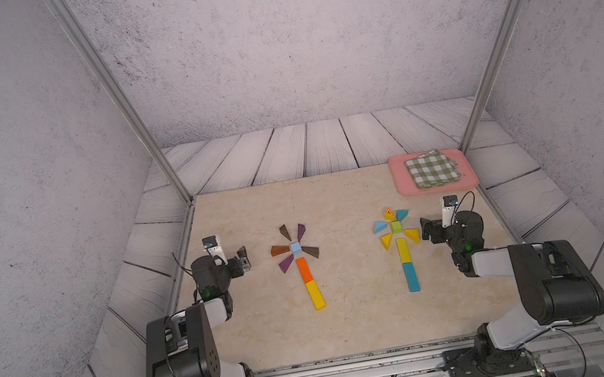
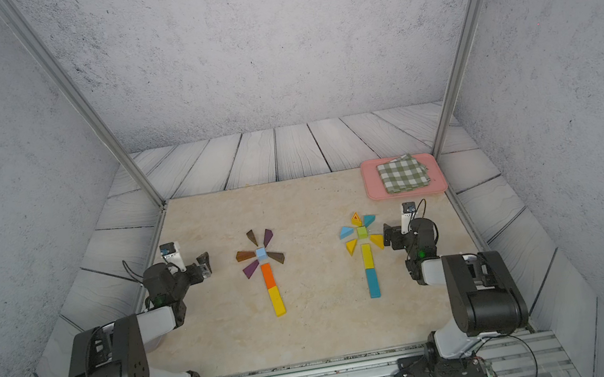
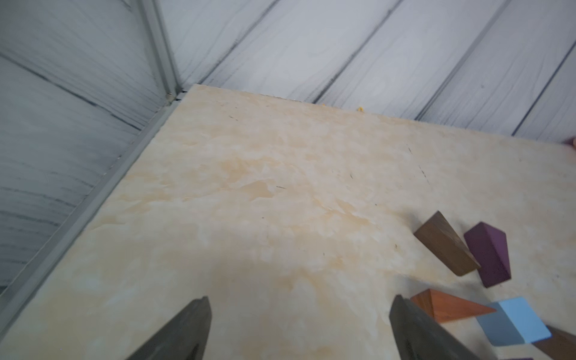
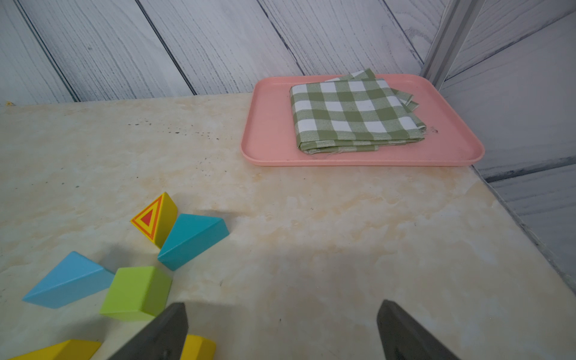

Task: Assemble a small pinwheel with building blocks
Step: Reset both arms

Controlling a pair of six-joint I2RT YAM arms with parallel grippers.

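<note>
**Marble-look tabletop: two block pinwheels laid flat, both grippers spread wide over bare surface**

The beige marble-look table (image 1: 355, 324) stands inside grey speckled walls (image 1: 308, 32). An aluminium rail (image 1: 361, 368) along its near edge carries both arm bases.

Nearest of the building blocks (image 2: 268, 275) are the two stem ends. On the left a left yellow bar (image 1: 315, 294) lies end to end with an orange bar (image 1: 304, 270) beyond it. On the right a teal bar (image 1: 411, 276) lies with a right yellow bar (image 1: 403, 250) beyond it.

Each stem runs up to a hub. The left hub is a light-blue cube (image 1: 295, 248), ringed by brown wedges (image 1: 279, 249) and purple wedges (image 1: 286, 264) fanned out flat. The right hub is a green cube (image 1: 396, 227), ringed by yellow triangles (image 1: 412, 236) and blue triangles (image 1: 380, 226). The farthest piece, a marked yellow triangle (image 4: 156, 218), shows a red-and-orange printed face.

Level with the hubs, the left gripper (image 3: 300, 299) sits left of the left pinwheel, a gap away from the wedges. Its jaws are spread wide, with only bare tabletop between the fingers.

The right gripper (image 4: 283, 304) sits just right of the right pinwheel, close beside the near-right yellow triangle. Its jaws are equally wide over bare tabletop. Neither finger touches that triangle.

In the far right corner a pink tray (image 1: 402, 186) holds a folded green-checked cloth (image 1: 432, 169). Beyond it rise grey plank-pattern panels (image 1: 326, 144).
</note>
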